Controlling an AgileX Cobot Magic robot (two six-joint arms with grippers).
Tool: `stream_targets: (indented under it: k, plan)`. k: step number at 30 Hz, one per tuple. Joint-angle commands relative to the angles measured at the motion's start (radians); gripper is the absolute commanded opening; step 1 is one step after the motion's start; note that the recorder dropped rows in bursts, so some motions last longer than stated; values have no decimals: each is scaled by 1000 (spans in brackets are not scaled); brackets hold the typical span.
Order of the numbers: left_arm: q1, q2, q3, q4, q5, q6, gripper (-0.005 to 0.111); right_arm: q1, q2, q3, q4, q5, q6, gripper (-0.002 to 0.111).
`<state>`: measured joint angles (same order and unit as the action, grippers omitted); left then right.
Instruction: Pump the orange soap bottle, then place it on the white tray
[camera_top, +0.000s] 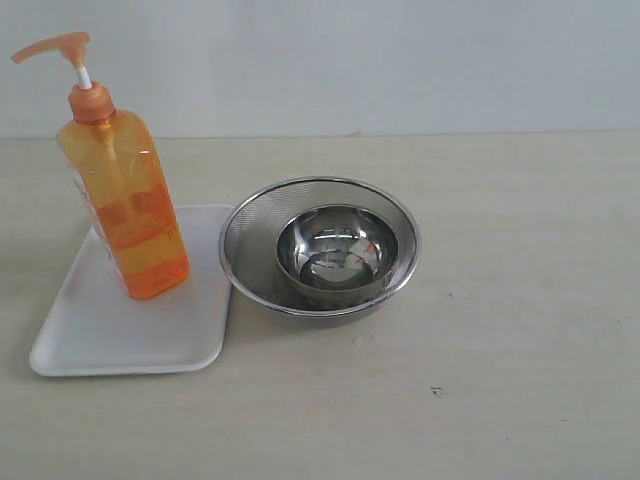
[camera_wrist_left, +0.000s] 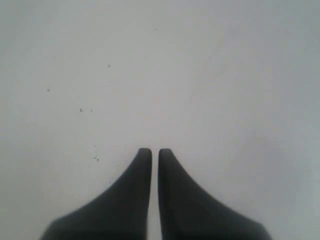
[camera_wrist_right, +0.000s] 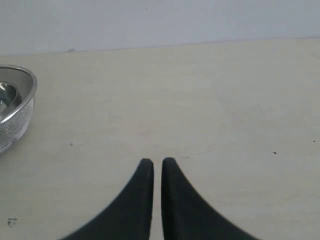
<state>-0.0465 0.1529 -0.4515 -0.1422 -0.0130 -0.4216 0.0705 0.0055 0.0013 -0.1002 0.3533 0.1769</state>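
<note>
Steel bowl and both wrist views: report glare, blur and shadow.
Exterior view: the steel bowl carries bright glare and an orange reflection; shadows are soft. Left wrist view: hazy, the left tool a dark silhouette. Right wrist view: clearer, the right tool equally dark.

Translucent orange bottle (camera_top: 128, 215) with white-and-orange label; plain white tray (camera_top: 120, 340); silvery mesh strainer (camera_top: 250, 250) and steel bowl (camera_top: 337, 250); beige counter (camera_top: 500, 330); black fingers (camera_wrist_right: 145, 200).

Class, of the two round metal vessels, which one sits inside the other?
The smaller steel bowl: solid and shiny, it sits inside the wider mesh strainer.
</note>
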Motion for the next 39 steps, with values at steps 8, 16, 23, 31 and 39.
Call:
stream_targets:
  k: [8,16,23,31,39]
  plan:
    - [2,488,-584,4,440,372,5,-2,-5,-1,-4,-6,-4,3]
    - [2,689,-740,10,367,438,5,-2,-5,-1,-4,-6,-4,3]
    - [2,739,-468,5,-22,438,5,-2,-5,-1,-4,-6,-4,3]
    - [-41,744,14,-132,-489,398,5,-2,-5,-1,-4,-6,-4,3]
    - [-180,871,244,-132,-741,414,5,-2,-5,-1,-4,-6,-4,3]
